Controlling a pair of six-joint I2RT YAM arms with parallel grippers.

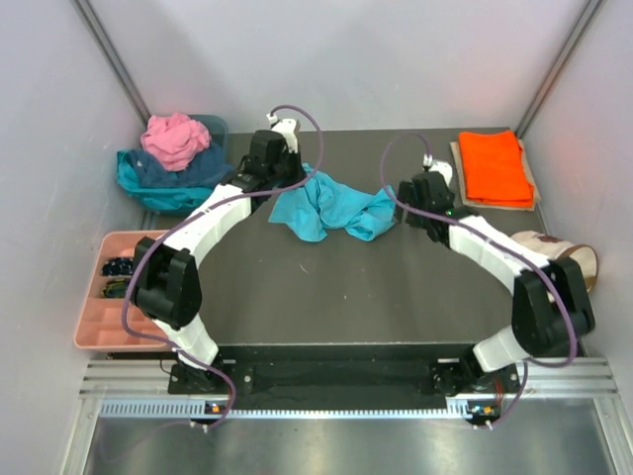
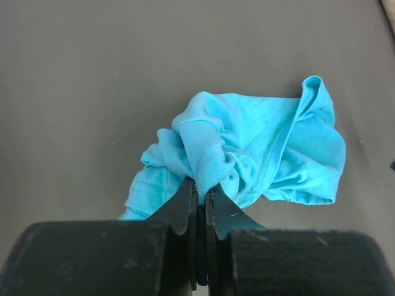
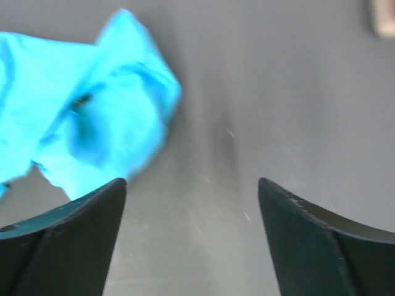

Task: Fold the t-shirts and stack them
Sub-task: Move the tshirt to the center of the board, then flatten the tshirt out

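Pinching a bunched fold of the turquoise t-shirt (image 2: 259,148), the left end effector (image 2: 200,194) has its jaws pressed together on the cloth, likely so that a lift will let the crumpled shirt hang open. The shirt lies rumpled on the counter (image 1: 326,297). Just right of it, the right end effector (image 3: 191,183) hovers spread and empty, probably lined up for a second corner. Far right of the shirt a folded orange t-shirt (image 1: 493,166) starts the stack. Far left of it, unfolded shirts (image 1: 173,153) sit heaped.

Crumpled turquoise shirt (image 1: 331,210) lies on the dark table (image 1: 336,287) — folded orange shirt (image 1: 495,166) far right, heap (image 1: 173,158) of pink, navy and teal shirts far left
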